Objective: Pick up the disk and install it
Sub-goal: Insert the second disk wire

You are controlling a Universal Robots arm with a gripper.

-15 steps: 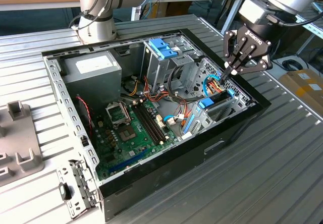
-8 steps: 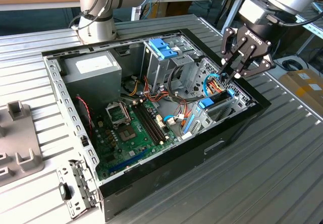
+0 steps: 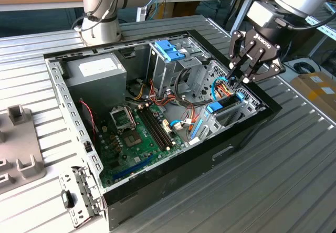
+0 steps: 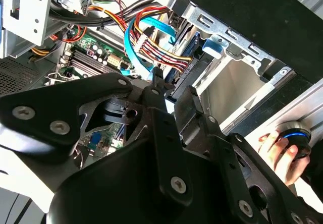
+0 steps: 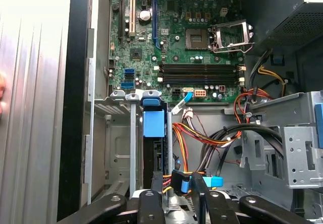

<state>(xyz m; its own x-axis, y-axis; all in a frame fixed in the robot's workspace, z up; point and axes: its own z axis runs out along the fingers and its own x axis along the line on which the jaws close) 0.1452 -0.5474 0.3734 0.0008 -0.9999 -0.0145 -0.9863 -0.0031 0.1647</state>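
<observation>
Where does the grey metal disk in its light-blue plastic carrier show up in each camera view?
Exterior view: the light-blue-framed grey disk stands on edge in the black computer case, toward the exterior view's right.
First wrist view: disk beside the orange wires.
Second wrist view: disk next to those wires.
Shared landmark: the green motherboard.

The disk [image 3: 227,108] stands on edge inside a metal bay of the open computer case, at the case's corner nearest the exterior view's right. Its light-blue carrier shows as a blue tab at each end of the top edge. In the first wrist view the disk [image 5: 154,148] appears as a dark slab under a blue tab, seated between the bay walls.
</observation>
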